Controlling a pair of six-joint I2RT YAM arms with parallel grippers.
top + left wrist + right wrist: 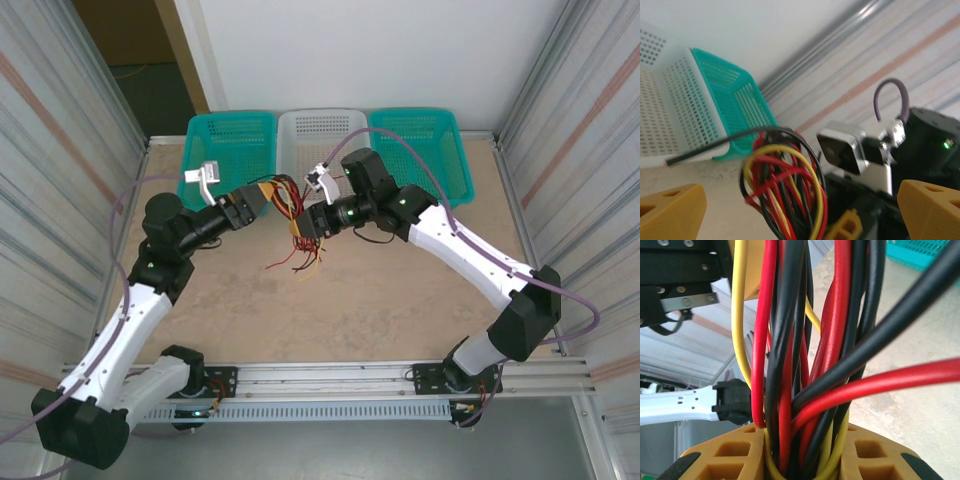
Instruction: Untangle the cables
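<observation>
The cables [293,252] are a knot of red, black and yellow wires hanging above the table's middle, loose ends trailing down. My right gripper [304,224] comes in from the right and is shut on the cables [805,365], which stand squeezed between its yellow fingers [725,455]. My left gripper [258,198] reaches in from the left and is open. In the left wrist view its yellow fingertips [670,212] stand far apart, with the looped cables [785,185] in the gap and touching neither one.
Three baskets line the back edge: teal [232,140], white [320,135] and teal [420,140]. The two wrists nearly meet over the centre; the right wrist camera [845,150] sits just behind the cables. Metal walls close both sides.
</observation>
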